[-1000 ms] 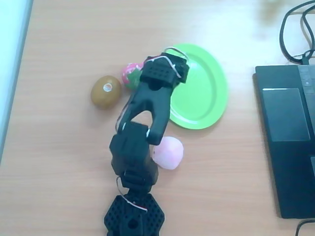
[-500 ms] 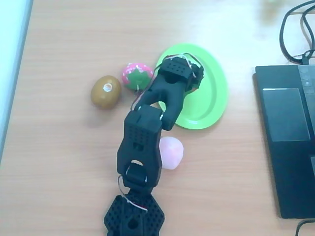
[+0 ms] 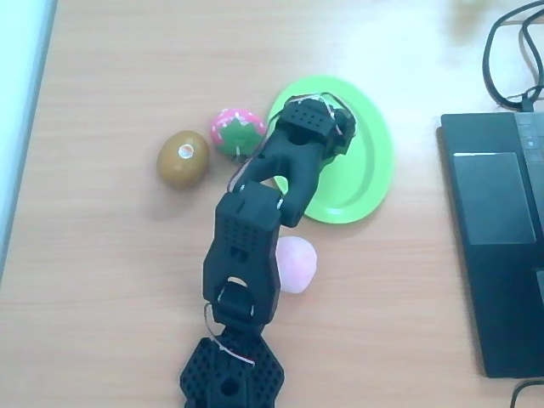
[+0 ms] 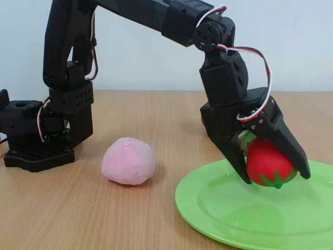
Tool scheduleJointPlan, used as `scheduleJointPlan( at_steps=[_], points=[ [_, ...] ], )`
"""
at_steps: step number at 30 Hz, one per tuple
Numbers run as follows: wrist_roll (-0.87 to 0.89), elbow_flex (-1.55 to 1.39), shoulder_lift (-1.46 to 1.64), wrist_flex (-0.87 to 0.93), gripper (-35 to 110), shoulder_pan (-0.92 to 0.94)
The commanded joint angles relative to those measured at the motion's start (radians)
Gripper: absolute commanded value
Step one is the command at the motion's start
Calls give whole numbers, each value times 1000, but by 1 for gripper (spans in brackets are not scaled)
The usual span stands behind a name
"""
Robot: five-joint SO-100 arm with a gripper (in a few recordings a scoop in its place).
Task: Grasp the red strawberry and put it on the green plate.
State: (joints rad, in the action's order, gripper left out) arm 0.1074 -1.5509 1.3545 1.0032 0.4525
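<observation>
The gripper (image 4: 273, 174) opens its two fingers around the red strawberry (image 4: 268, 164), letting it go onto the green plate (image 4: 229, 208), with the pale pink fruit (image 4: 128, 161) lying on the table nearby.

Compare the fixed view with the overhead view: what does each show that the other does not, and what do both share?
Fixed view alone: the gripper opening to let the red strawberry go onto the green plate. Overhead view alone: the brown kiwi, the pink dotted strawberry and the laptop. Both share the black arm, the plate and the pale pink fruit.
</observation>
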Motion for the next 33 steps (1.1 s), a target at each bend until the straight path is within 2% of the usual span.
scheduleJointPlan(
  at_steps=[1, 11, 19, 28, 31, 33],
  points=[
    [-5, 26, 9, 26, 40, 5],
    [-12, 69, -67, 26, 39, 29],
    [-20, 55, -8, 41, 39, 23],
    [20, -25, 313, 60, 36, -34],
    [26, -132, 485, 38, 31, -83],
    [-17, -244, 612, -28, 19, -124]
  ],
)
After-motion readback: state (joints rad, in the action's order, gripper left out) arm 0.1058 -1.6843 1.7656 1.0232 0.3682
